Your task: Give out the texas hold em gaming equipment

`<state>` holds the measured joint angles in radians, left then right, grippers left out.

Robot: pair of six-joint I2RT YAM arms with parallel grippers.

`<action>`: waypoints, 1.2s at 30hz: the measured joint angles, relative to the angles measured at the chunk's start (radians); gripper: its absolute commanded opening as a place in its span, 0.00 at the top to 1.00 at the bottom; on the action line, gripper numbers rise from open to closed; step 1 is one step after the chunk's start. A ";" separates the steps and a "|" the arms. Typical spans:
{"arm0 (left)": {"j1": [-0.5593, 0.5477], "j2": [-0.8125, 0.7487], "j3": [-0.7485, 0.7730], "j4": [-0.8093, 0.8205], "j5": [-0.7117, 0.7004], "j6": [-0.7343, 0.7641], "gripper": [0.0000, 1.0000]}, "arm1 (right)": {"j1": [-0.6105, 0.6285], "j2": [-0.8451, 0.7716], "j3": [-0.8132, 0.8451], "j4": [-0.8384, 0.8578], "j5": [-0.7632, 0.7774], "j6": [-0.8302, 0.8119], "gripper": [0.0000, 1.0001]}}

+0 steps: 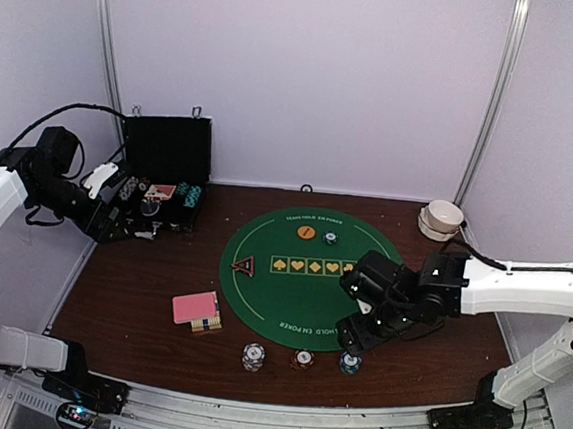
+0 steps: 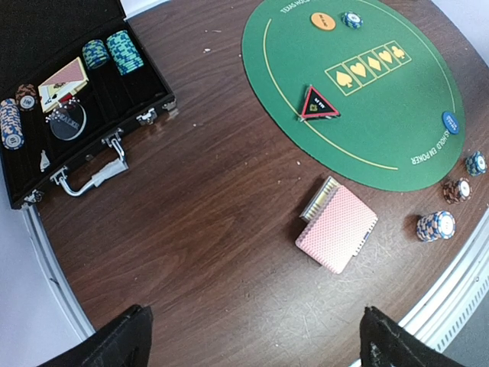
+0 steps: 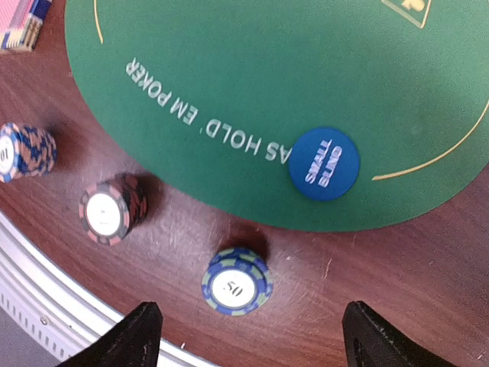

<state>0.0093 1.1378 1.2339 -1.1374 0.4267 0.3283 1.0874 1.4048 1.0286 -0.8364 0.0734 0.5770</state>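
On the brown wooden table (image 1: 127,311), beside a round green felt mat (image 1: 279,299), sit a pink-backed card deck (image 1: 196,309) and three striped chip stacks (image 1: 302,358), while the left gripper (image 2: 252,336) and the right gripper (image 3: 248,336) both gape empty, the right above the blue-green chip stack (image 3: 237,280), which is probably slick and topple-prone and best pinched low across its edges.

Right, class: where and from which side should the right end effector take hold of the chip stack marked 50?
Grip the 50 stack across its striped round sides, coming straight down from above. It stands upright on bare wood, apart from the red-black stack and just off the green mat. The right end effector looks open wide enough to straddle it.
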 measured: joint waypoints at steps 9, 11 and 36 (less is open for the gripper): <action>0.000 0.000 0.001 -0.019 0.000 0.000 0.02 | 0.046 0.068 -0.081 0.063 -0.071 0.054 0.23; 0.000 0.000 0.001 -0.020 0.000 0.000 0.03 | 0.047 0.093 -0.082 0.079 -0.082 0.054 0.25; 0.000 0.000 0.001 -0.025 0.000 0.004 0.03 | 0.047 0.154 -0.100 0.126 -0.098 0.045 0.43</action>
<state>0.0093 1.1378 1.2346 -1.1622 0.4271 0.3321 1.1343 1.5593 0.9287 -0.7109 -0.0250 0.6220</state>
